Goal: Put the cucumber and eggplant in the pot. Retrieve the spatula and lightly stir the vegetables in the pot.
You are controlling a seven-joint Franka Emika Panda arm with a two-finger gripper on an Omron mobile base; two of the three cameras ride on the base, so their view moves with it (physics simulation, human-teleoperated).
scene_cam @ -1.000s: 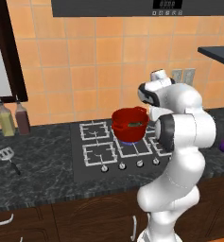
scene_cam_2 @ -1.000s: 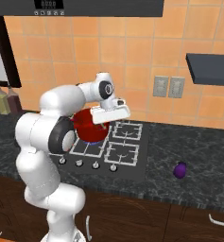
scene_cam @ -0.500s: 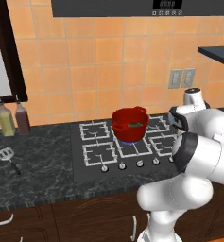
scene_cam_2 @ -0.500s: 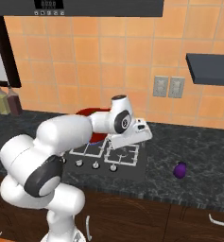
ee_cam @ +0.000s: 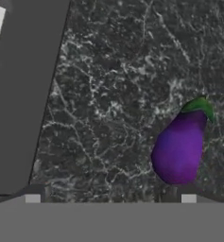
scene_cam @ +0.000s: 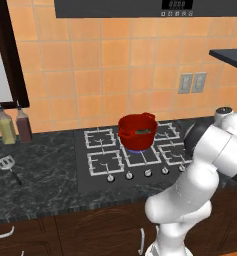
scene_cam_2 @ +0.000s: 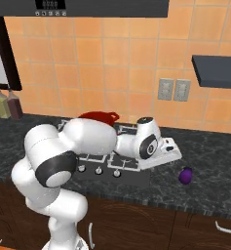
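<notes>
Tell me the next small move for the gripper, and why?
Probably shift the gripper sideways toward the eggplant, then lower. In the hand view the eggplant lies off-centre, near one fingertip, loose on the dark counter; the jaws look open and empty. The pot waits on the stove.

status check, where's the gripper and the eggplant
Gripper open, empty, above dark counter. Purple eggplant lying right of centre, untouched. Nothing between them.

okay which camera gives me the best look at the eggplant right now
The hand view: the eggplant is large and sharp there, purple with a green cap, lying on the dark counter above the gripper's right fingertip. The right base view shows it as a small purple blob right of the hand. From the left base view I cannot make it out.
</notes>
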